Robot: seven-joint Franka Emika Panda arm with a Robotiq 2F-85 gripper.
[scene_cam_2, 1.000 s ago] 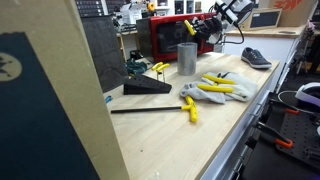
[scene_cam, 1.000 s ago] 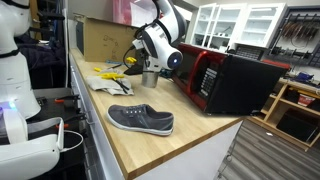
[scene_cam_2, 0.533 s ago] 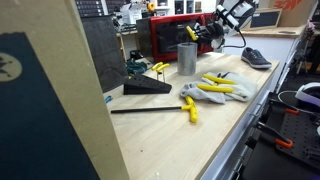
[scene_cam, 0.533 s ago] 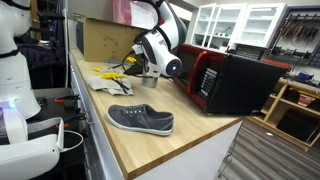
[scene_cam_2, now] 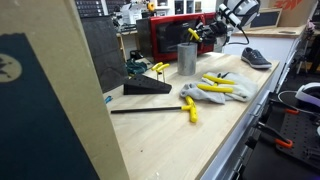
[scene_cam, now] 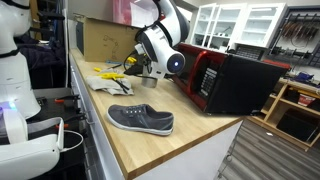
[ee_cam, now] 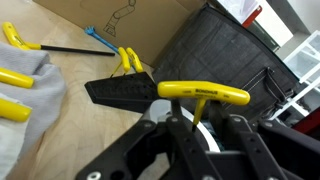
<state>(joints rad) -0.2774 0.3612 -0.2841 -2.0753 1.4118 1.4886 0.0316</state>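
Observation:
In the wrist view a yellow T-handle hex key stands upright between my gripper's black fingers, its thin shaft pointing down into a metal cup. My gripper is open; a gap shows on both sides of the shaft. In both exterior views the gripper hovers right over the cup, beside a red and black microwave. The yellow handle shows just above the cup's rim.
A grey shoe lies near the bench's front edge. Grey gloves, a black wedge-shaped key holder, loose yellow hex keys and a cardboard box fill the other end.
The jaws have spread apart from the hex key's shaft. The wrist has shifted slightly above the cup; the key stays upright over the cup.

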